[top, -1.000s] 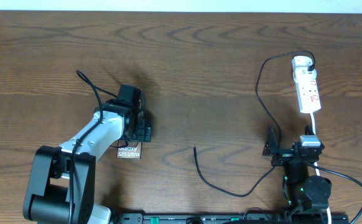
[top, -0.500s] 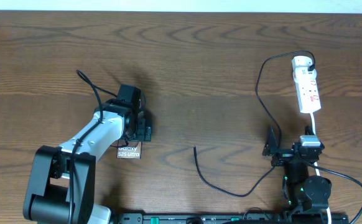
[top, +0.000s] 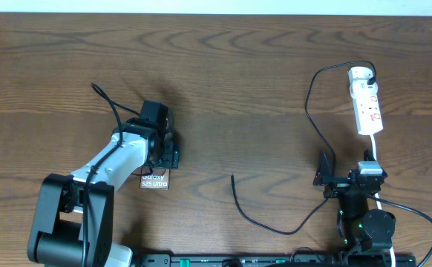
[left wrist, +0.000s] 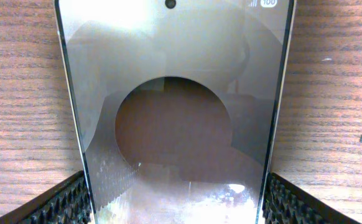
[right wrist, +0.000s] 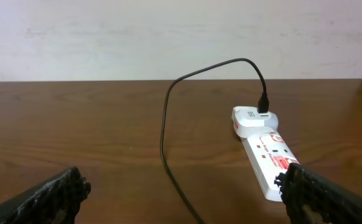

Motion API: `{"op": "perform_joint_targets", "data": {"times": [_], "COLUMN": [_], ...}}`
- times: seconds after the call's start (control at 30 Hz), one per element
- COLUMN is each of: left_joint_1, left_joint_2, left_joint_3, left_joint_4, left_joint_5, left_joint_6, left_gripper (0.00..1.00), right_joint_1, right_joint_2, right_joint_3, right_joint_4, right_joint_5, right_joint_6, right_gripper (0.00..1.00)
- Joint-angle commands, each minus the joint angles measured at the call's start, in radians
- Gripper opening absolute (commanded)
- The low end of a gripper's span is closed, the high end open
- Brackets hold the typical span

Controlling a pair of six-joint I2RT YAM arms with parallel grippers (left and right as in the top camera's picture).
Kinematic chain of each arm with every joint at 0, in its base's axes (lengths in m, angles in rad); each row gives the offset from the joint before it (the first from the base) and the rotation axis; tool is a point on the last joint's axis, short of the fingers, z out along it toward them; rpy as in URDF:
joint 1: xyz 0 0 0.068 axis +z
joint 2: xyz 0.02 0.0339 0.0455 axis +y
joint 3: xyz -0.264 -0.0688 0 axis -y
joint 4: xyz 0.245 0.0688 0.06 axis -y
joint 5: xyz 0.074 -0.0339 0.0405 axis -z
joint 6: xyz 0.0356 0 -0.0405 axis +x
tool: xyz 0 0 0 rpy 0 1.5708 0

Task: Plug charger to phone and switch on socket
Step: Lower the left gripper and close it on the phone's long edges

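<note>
The phone (left wrist: 181, 124) lies flat on the table, its glossy face filling the left wrist view. My left gripper (left wrist: 175, 208) straddles it, and both black pads (left wrist: 56, 208) press against its long edges. From overhead only the phone's "Galaxy" end (top: 154, 180) shows below the left gripper (top: 160, 162). The charger cable (top: 257, 221) curls across the table with its free tip (top: 232, 176) right of the phone. Its other end plugs into an adapter on the socket (top: 367, 104). My right gripper (top: 352, 172) stands open near the socket (right wrist: 265, 152), with the cable (right wrist: 163, 137) running between its fingers.
The socket's white cord (top: 374, 152) runs down past the right arm's base. A black robot cable (top: 108, 104) loops behind the left arm. A pale wall (right wrist: 168, 37) rises behind the table's far edge.
The left gripper's fingers have narrowed onto the phone's edges. Neither arm, the phone nor the cable has moved.
</note>
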Motion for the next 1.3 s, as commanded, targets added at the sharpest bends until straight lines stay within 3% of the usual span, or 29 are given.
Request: {"op": "perform_joint_targets", "data": {"times": [0.0,0.27,1.03,1.13,1.27], "left_joint_1": [0.000,0.000,0.000,0.000,0.000], "left_joint_2": [-0.008,-0.008,-0.008,-0.008,-0.008], "left_joint_3": [-0.019,-0.019,-0.019,-0.019,-0.019], "left_joint_4": [0.001,0.001,0.001,0.001,0.001], "left_joint_5": [0.002,0.002,0.002,0.002,0.002], "left_joint_6": [0.009,0.009,0.009,0.009,0.009], "left_gripper": [0.83,0.77,0.75,0.64,0.58], "right_joint_1": [0.007,0.007,0.007,0.007,0.007], "right_joint_2": [-0.005,-0.005,-0.005,-0.005,-0.005], "right_joint_3": [-0.001,-0.001,-0.001,-0.001,-0.001], "right_joint_4": [-0.004,-0.004,-0.004,-0.004,-0.004], "right_joint_5": [0.008,0.008,0.008,0.008,0.008], "right_joint_6": [0.010,0.010,0.010,0.010,0.010], "right_gripper": [0.99,0.99,0.99,0.99,0.99]}}
